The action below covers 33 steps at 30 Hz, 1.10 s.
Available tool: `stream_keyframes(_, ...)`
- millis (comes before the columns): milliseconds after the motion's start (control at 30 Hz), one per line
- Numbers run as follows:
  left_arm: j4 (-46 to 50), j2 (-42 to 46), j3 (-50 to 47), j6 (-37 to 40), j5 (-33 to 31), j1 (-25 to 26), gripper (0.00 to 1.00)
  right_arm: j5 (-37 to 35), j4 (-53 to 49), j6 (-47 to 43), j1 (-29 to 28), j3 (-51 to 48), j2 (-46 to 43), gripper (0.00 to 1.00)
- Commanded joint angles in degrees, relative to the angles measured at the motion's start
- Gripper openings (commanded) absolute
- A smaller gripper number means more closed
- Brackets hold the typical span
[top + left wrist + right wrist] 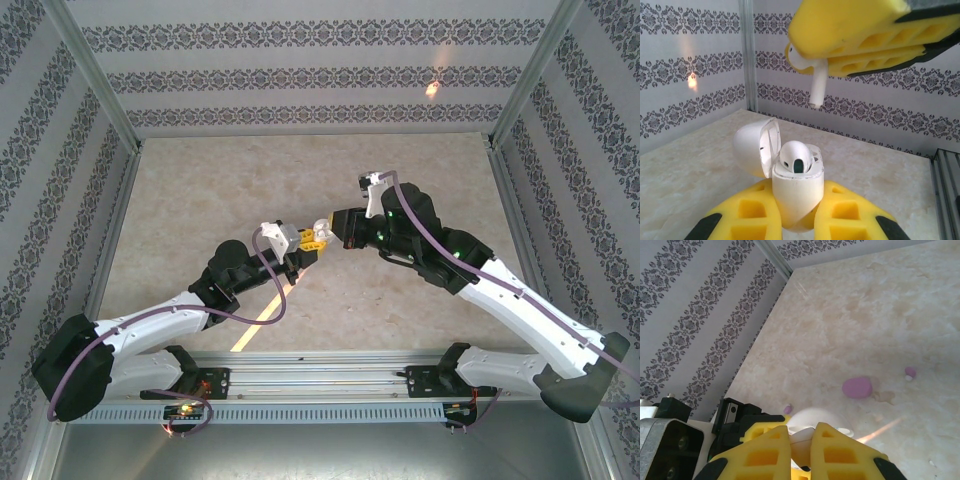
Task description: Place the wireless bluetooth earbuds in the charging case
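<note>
My left gripper point(797, 192) is shut on a white charging case point(795, 200), held upright above the table with its lid point(752, 147) hinged open to the left. One white earbud point(795, 156) sits in the case. Just above it, my right gripper point(802, 432) is shut on a second white earbud point(815, 82), stem pointing down and clear of the case. Its yellow fingers point(855, 30) show at the top of the left wrist view. In the top view the left gripper point(298, 254) and right gripper point(320, 233) meet tip to tip mid-table.
A pink oval pebble-shaped thing point(856, 387) lies on the marble tabletop point(850, 315), with a tiny lilac piece point(910, 372) to its right and another point(788, 409) near the grippers. Patterned walls point(300, 75) enclose the table on three sides. A metal rail point(320, 385) runs along the near edge.
</note>
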State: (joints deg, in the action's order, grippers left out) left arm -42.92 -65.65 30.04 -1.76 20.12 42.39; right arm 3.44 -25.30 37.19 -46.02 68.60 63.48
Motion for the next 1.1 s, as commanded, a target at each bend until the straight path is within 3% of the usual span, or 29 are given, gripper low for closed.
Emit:
stream_keyframes(0,-3.00,0.88,1.43,-1.22,0.10,1.04,0.00,0.23,3.26,-0.23,-0.43,-2.29,0.21,0.12)
stream_keyframes(900,-4.00,-0.86,2.90,-2.46,-1.40,1.10,0.00,2.00,2.77,0.42,-0.17,-8.21,0.70,0.12)
stream_keyframes(1067,-4.11,-1.24,3.05,-2.55,-1.23,1.11,0.00,1.96,1.39,1.19,-0.10,-7.99,0.57,0.20)
